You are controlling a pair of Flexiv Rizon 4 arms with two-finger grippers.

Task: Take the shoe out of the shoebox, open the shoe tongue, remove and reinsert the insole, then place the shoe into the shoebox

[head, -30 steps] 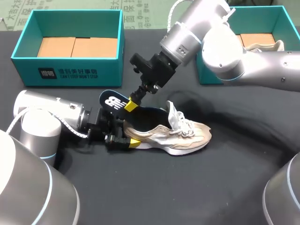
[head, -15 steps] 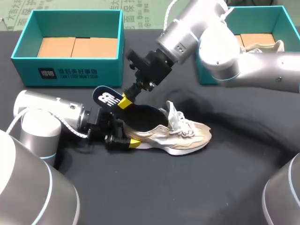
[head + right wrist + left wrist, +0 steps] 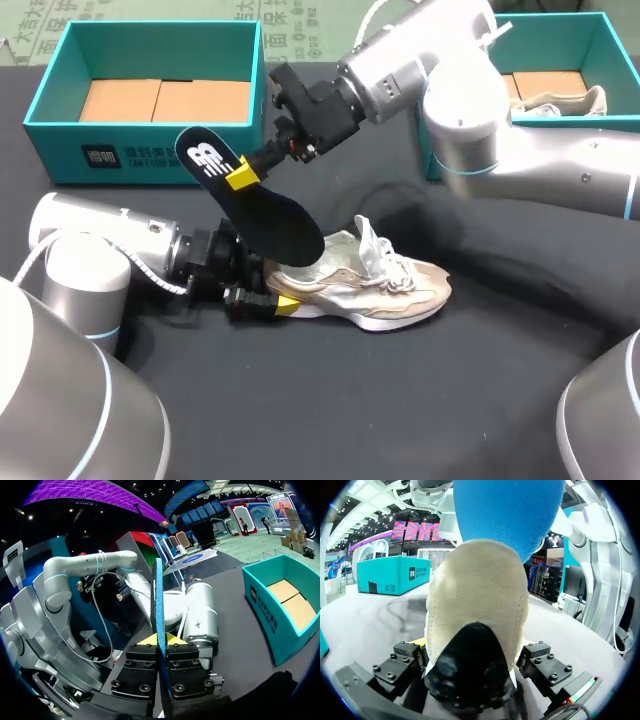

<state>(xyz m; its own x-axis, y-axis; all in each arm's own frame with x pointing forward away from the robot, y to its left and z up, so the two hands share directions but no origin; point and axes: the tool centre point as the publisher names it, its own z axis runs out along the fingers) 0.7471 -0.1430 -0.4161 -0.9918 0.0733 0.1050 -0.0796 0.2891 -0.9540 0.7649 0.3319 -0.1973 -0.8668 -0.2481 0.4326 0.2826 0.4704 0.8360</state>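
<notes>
A beige sneaker (image 3: pixel 385 285) lies on the black table, toe to the right, tongue pulled up. My left gripper (image 3: pixel 266 291) is at its heel; in the left wrist view the heel (image 3: pixel 477 610) fills the gap between the fingers, which press it from both sides. My right gripper (image 3: pixel 241 177) is shut on the black insole (image 3: pixel 268 220) near its logo end, holding it slanted above the shoe's opening. Its lower tip hangs just over the collar. In the right wrist view the insole (image 3: pixel 158 595) stands edge-on, blue, between the pads of the right gripper (image 3: pixel 161 641).
A teal shoebox (image 3: pixel 60 60) with a cardboard floor stands at the back left. A second teal box (image 3: pixel 600 30) at the back right holds another beige shoe (image 3: pixel 560 100). The front of the black table (image 3: pixel 400 400) is bare cloth.
My right gripper has risen and swung left, drawing the insole up out of the shoe. The left gripper and the shoe have stayed in place.
</notes>
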